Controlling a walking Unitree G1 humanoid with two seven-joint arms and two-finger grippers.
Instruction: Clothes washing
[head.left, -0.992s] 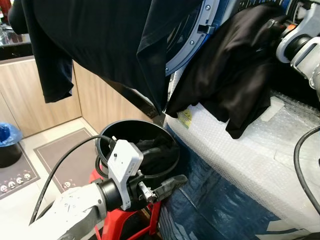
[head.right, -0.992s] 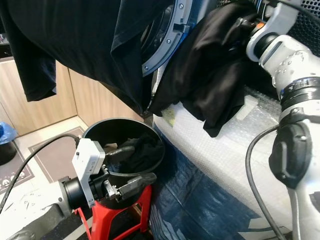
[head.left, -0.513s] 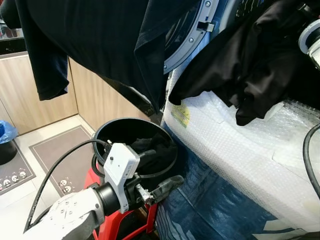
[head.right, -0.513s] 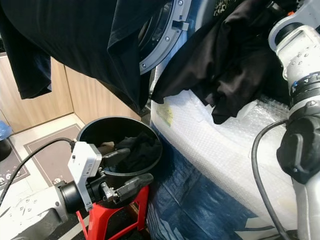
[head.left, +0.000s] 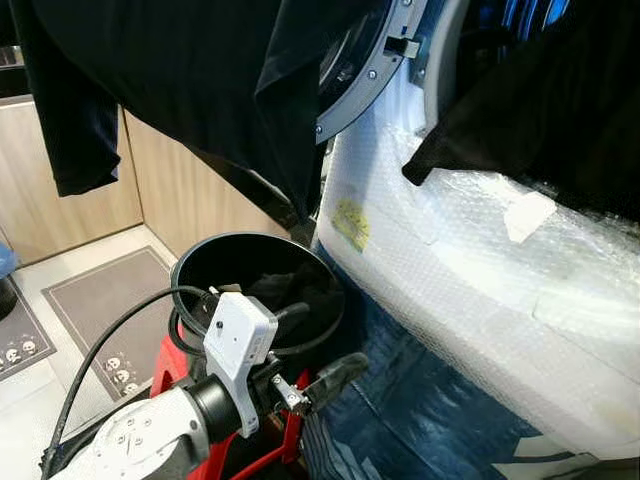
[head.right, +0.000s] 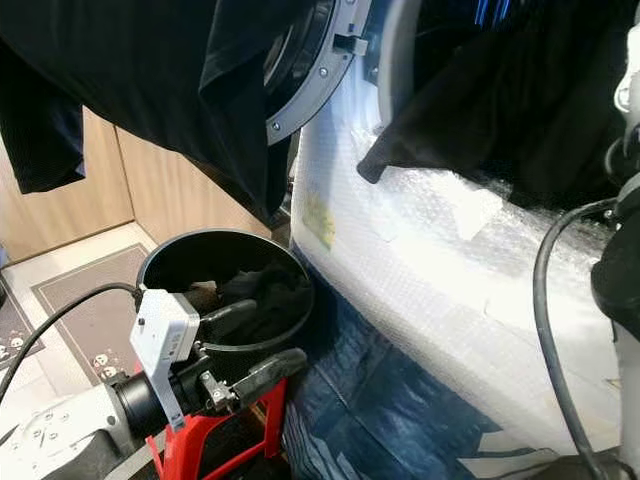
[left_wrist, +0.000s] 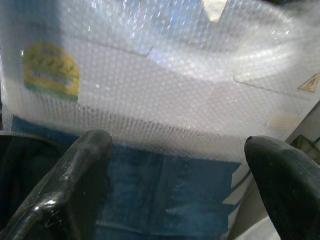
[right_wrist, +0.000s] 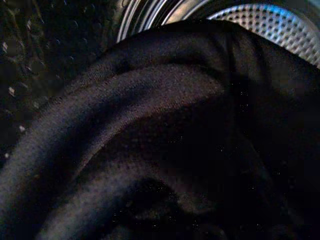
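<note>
Jaws of left gripper (head.left: 318, 345) gape wide, empty, beside the black bucket (head.left: 200, 275); right gripper's state unclear.

A black garment (head.left: 540, 110) hangs bunched from the bubble-wrapped washing machine's (head.left: 470, 270) open mouth. More dark clothes (head.left: 290, 290) lie inside the round black basket (head.left: 200, 275) beside it.

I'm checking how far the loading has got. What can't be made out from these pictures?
- Right gripper: the black garment covers the right wrist view, hiding its fingers.
- Washer drum: just a perforated sliver above the cloth.
- Black bucket: its depths are too dark to count the clothes.
- Washer door: partly behind the hanging dark shirt.
</note>
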